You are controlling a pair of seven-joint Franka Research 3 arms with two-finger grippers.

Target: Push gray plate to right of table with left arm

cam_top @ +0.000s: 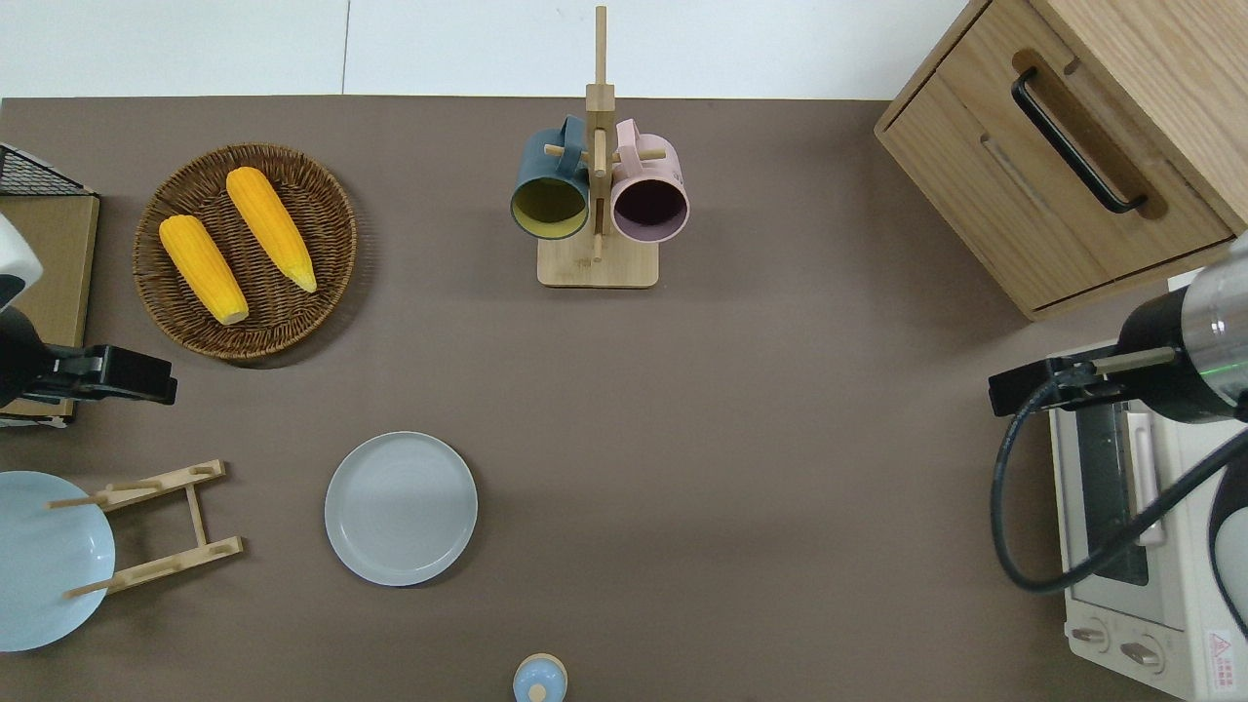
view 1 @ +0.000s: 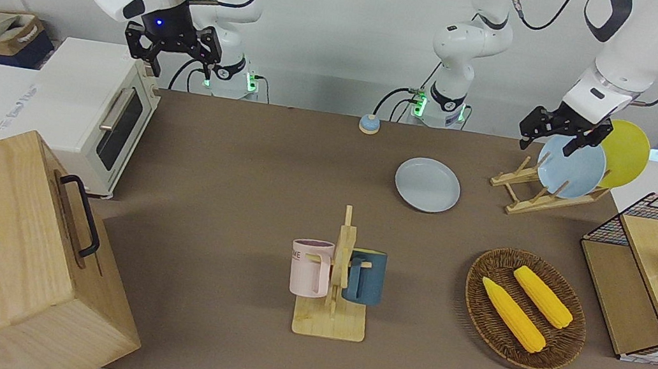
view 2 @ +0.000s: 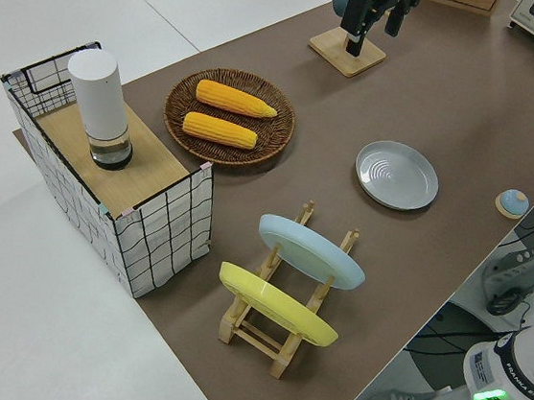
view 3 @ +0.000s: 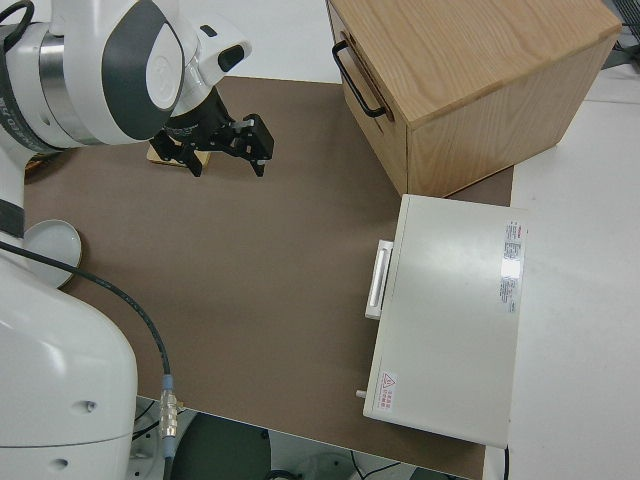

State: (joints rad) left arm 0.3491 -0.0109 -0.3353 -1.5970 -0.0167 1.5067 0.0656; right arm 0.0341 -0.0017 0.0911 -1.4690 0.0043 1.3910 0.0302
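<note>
The gray plate (view 1: pixel 427 185) lies flat on the brown table (view 1: pixel 237 197), toward the left arm's end and fairly near the robots. It also shows in the overhead view (cam_top: pixel 401 508), the left side view (view 2: pixel 397 175) and the right side view (view 3: pixel 45 250). My left gripper (view 1: pixel 546 144) is open and empty, up in the air. In the overhead view it (cam_top: pixel 136 376) is over the table between the wicker basket and the plate rack, well apart from the gray plate. It also shows in the left side view (view 2: pixel 373 33). My right gripper (view 1: pixel 182 70) is open and parked.
A wooden rack (cam_top: pixel 156 526) holds a sky-blue plate (view 1: pixel 573 167) and a yellow plate (view 1: pixel 626 152). A wicker basket (cam_top: pixel 166 312) holds two corn cobs. A mug tree (cam_top: pixel 597 195), a small blue knob (cam_top: pixel 538 680), a toaster oven (view 1: pixel 100 114), a wooden cabinet (cam_top: pixel 1072 146) and a wire shelf (view 1: pixel 651 275) stand around.
</note>
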